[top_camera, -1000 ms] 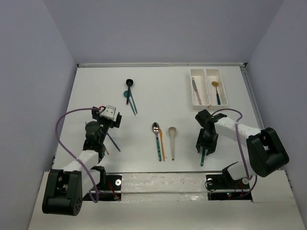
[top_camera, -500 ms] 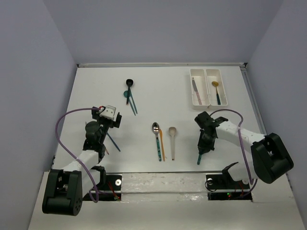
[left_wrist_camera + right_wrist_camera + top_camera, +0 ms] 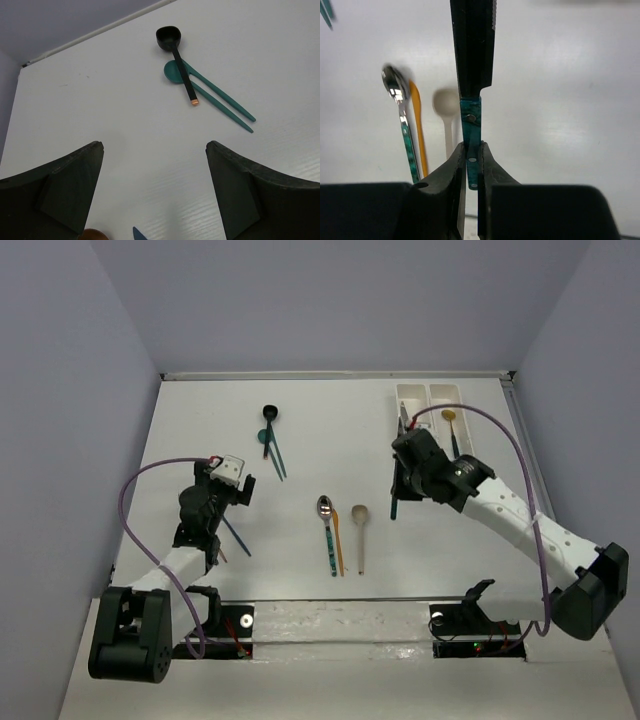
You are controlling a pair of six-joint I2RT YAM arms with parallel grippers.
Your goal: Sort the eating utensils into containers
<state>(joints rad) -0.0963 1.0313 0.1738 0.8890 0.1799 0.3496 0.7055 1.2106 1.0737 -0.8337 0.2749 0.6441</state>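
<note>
Teal at the handle and black along its serrated blade, the knife [image 3: 472,75] is pinched partway along its handle in the right gripper [image 3: 471,155]. The fingers are closed narrowly on it, and the rest of the knife runs out beyond them. In the overhead view it hangs clear of the worktop [image 3: 330,400], just beside the near end of the containers [image 3: 410,390] and running roughly along their long axis. That grip and that alignment seem chosen so the knife can go lengthwise into a narrow tray. It is not yet over either one. A copper-bowled spoon [image 3: 449,416] lies in the tray farther from the worktop's middle, while the arm hides most of the other tray, so I cannot tell what it holds.

The left gripper [image 3: 155,200] is spread wide and holds nothing. It is held well above the worktop near a blue utensil [image 3: 237,536], whose tip shows between the fingers in the wrist view, probably in readiness to pick it up.

The other utensils lie loose on the worktop. A black spoon [image 3: 167,37] lies across a teal spoon [image 3: 172,70] at the far left. In the middle a silver-bowled spoon [image 3: 325,506], an orange utensil [image 3: 338,540] and a beige spoon [image 3: 360,515] lie side by side — most of the sorting is yet to be done.
</note>
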